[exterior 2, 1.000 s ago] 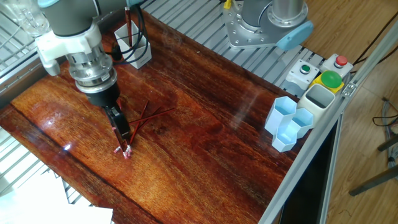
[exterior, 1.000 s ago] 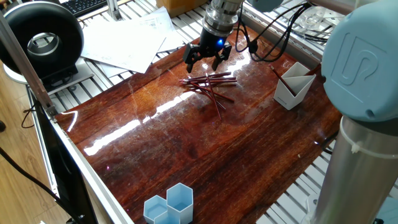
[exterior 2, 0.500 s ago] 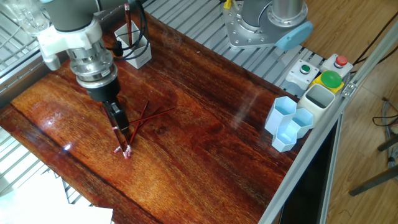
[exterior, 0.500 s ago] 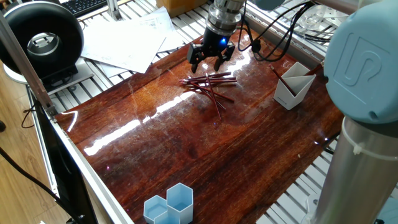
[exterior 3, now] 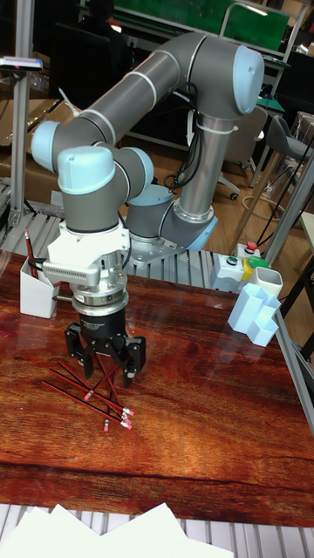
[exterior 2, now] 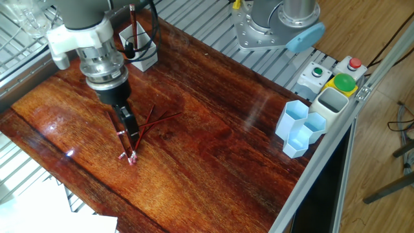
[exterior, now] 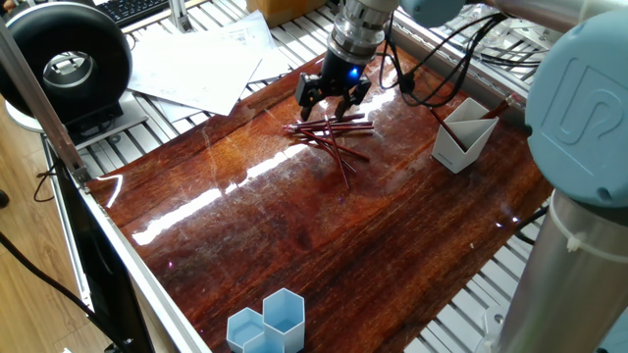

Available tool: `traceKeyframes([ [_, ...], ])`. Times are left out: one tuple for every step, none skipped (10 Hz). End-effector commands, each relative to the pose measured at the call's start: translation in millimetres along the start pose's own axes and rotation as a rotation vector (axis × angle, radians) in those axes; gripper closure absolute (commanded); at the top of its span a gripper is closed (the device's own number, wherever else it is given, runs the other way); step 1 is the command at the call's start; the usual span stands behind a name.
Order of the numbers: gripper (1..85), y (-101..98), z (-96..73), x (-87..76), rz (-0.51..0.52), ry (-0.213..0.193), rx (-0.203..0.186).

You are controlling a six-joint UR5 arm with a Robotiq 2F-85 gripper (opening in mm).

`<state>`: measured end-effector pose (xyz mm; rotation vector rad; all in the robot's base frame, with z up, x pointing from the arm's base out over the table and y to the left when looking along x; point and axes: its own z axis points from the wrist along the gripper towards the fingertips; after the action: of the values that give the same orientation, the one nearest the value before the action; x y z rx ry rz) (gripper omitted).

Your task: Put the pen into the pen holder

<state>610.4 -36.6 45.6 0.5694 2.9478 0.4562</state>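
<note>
Our fingers (exterior 3: 106,359) stand apart with nothing between them, hanging just above the far end of a loose pile of red pencils (exterior: 332,134) that lies crossed on the glossy wooden worktop (exterior: 324,235). In the tall fixed view the two black fingers straddle the upper end of the pile, and we cannot tell whether the tips touch any of the pencils. The white pen holder (exterior: 463,137) sits well apart from the pile near the worktop's edge, and in the other fixed view it already has two red pencils (exterior 2: 132,24) standing upright in it. So we judge the task partly done: two are in the cup, several more remain on the wood, and none is in our grasp yet. What is left for this round is to lower, close on one, lift it and carry it across to the holder. The light blue hexagonal cups (exterior 2: 299,127) stand at the opposite edge, uninvolved.
</note>
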Motion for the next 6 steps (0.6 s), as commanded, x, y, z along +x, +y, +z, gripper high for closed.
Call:
traceKeyframes([
  [16.3,3.1,3.1,0.7,0.005,-0.010,-0.023],
  [15.3,0.5,2.5,0.4,0.000,-0.009,-0.008],
  [14.7,-8.2,2.4,4.4,-0.006,0.006,0.025],
  [14.3,-14.6,1.9,13.5,-0.009,0.041,0.049],
  [15.0,-19.5,1.2,21.8,-0.006,0.074,0.068],
  [15.0,-21.8,0.8,24.7,-0.011,0.085,0.077],
])
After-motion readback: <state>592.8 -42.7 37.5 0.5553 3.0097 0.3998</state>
